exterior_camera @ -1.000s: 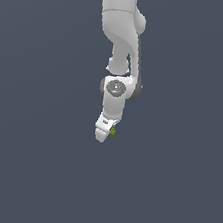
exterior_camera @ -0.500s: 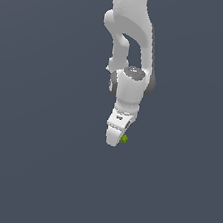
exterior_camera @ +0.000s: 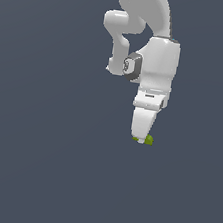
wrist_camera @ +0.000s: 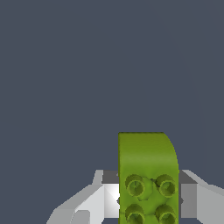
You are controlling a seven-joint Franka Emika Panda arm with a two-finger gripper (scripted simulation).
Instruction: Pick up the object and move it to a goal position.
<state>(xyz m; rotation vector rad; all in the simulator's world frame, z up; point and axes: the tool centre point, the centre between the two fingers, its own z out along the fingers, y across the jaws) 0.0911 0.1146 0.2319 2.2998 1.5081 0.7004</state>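
One green block (wrist_camera: 148,175) pinched in tool (exterior_camera: 142,138), long axis crosswise to fingers (wrist_camera: 89,203), studs facing wrist camera

The block (wrist_camera: 148,175) is showing a lime-green, yellowish colour, with four round studs on its face shading to darker olive green. The gripper (exterior_camera: 142,139) and arm (exterior_camera: 158,65) are showing white with a dark grey joint ring, and the background (exterior_camera: 37,148) is reading as flat slate grey-blue.
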